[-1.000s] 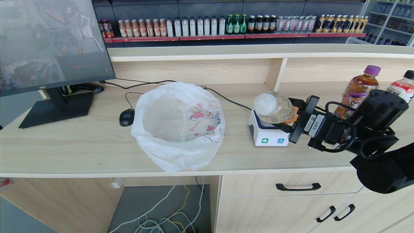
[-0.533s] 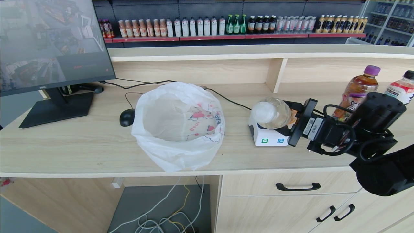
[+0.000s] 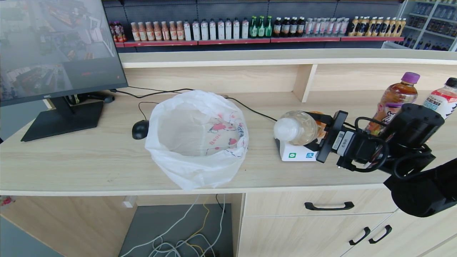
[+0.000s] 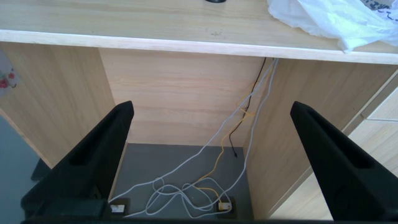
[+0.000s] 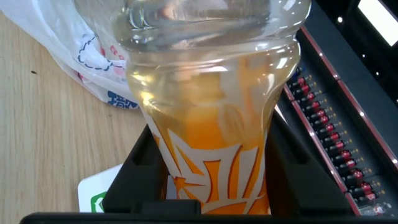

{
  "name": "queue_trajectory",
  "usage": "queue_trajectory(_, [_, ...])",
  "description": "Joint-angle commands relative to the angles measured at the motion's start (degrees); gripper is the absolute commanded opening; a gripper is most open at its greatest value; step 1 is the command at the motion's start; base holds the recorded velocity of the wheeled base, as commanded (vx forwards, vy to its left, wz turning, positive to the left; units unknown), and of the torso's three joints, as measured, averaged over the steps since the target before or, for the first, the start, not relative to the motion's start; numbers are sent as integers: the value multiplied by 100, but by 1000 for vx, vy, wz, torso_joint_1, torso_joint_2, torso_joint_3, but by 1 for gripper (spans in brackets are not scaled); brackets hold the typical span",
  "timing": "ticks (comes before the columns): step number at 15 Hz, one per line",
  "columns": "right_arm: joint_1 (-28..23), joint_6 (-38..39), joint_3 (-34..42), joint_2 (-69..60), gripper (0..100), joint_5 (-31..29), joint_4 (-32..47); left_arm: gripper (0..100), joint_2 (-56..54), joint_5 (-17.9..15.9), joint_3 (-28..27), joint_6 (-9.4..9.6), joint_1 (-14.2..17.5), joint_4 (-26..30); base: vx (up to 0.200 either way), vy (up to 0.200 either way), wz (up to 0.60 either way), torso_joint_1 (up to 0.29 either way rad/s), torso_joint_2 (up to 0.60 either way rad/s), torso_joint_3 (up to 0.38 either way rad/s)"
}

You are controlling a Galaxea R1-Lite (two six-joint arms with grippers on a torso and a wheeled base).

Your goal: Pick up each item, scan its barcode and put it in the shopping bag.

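My right gripper (image 3: 316,130) is shut on a clear bottle (image 3: 297,127) with a white cap and an orange label, held on its side just above the white barcode scanner (image 3: 296,152). The cap points toward the white shopping bag (image 3: 197,138), which stands open at the counter's middle. In the right wrist view the bottle (image 5: 214,112) sits between the black fingers (image 5: 134,174), with the bag (image 5: 74,43) beyond it. My left gripper (image 4: 211,155) hangs open in front of the counter edge, over loose cables on the floor.
A purple-capped tea bottle (image 3: 395,98) and a black-capped bottle (image 3: 442,98) stand at the counter's right end. A monitor (image 3: 53,46) and a mouse (image 3: 140,129) occupy the left side. Cables run behind the bag. Drawers (image 3: 328,206) sit under the counter.
My right gripper has carried the bottle a little left and lower over the scanner, toward the bag. The bag and the other bottles have stayed put.
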State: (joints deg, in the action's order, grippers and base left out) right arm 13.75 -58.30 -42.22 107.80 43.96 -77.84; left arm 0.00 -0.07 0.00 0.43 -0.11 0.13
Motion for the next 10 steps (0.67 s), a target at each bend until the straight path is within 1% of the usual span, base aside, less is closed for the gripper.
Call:
queue_trajectory(1, [5,2,3,22,0,-1,-3,100,0,-1,0,1,11,-5,0,0,0,0,0,0])
queue_trajectory(10, [5,99,20,22,0,-19,-56,100,0,-1,0,1,2,4,0,0,0,0,0,0])
